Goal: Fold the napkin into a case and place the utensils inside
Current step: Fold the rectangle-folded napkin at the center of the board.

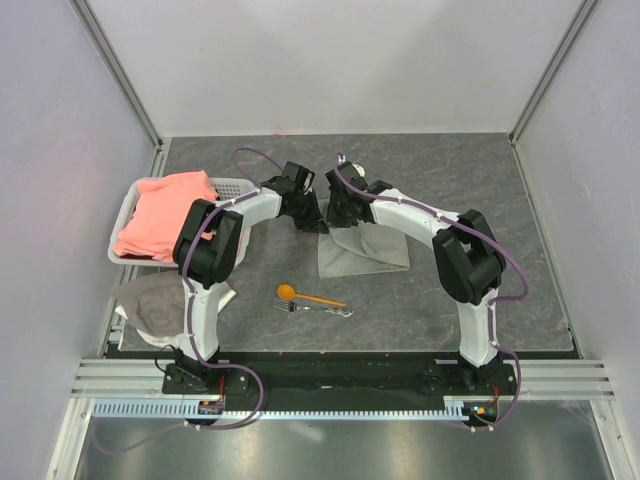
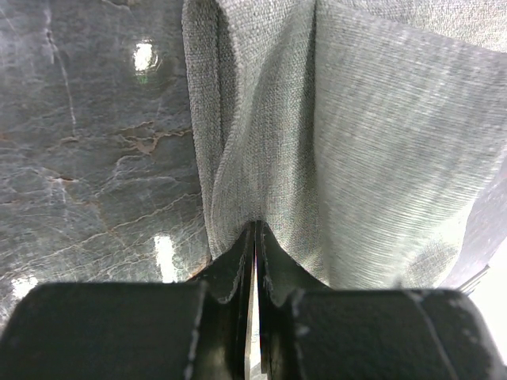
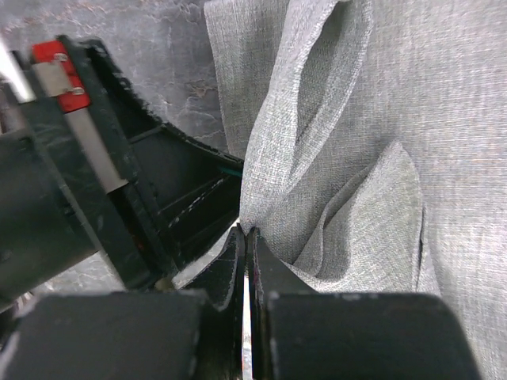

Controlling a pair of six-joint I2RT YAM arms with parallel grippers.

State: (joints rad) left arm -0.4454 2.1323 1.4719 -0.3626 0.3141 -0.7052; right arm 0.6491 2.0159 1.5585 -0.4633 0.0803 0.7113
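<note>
One thin, light grey cloth napkin (image 1: 366,254) lies mid-table on the dark grey marbled tabletop (image 1: 480,200), its far-left part lifted and creased. Two grippers meet there. The left gripper (image 2: 255,234) has its jaws pressed together on a pinch of the napkin's edge, and the right gripper (image 3: 245,236) is clamped on a fold just beside it. Two utensils lie nearer the arm bases, apart from the napkin: one small orange plastic spoon (image 1: 309,296) and one slim silvery metal fork (image 1: 316,309), side by side. At the left stands one white plastic basket (image 1: 236,188) holding one salmon-pink cloth (image 1: 165,215), with one whitish-grey rag (image 1: 150,305) in front of it.
</note>
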